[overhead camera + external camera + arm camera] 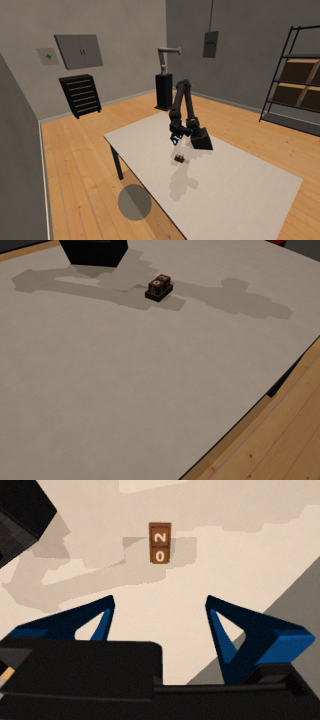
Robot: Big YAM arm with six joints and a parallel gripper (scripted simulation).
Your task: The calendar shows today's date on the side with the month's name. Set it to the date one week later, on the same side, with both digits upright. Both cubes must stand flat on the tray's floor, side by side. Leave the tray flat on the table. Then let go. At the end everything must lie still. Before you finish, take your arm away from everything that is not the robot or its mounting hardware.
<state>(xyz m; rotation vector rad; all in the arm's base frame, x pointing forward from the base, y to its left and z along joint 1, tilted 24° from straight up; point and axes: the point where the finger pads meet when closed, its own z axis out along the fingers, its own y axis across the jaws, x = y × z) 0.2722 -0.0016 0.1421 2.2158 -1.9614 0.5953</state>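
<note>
On the white table (pixel 232 186), seen from the top view, the dark arm (pixel 184 103) bends down from its black base (pixel 204 143), and the gripper (pixel 176 139) hangs above the surface, near the small brown calendar (pixel 179 158) but apart from it.

From the exterior view, the tray (pixel 157 297) lies flat on the table in the arm's shadow. Two cubes stand in it side by side: the nearer cube (pixel 155 286) shows 0 on top and 6 on its side, the farther cube (pixel 164 279) shows 2 on top. The other side digit is too dim to read.

In the wrist view, the blue fingers stand wide apart with nothing between them. The calendar lies ahead, well apart from them.
</note>
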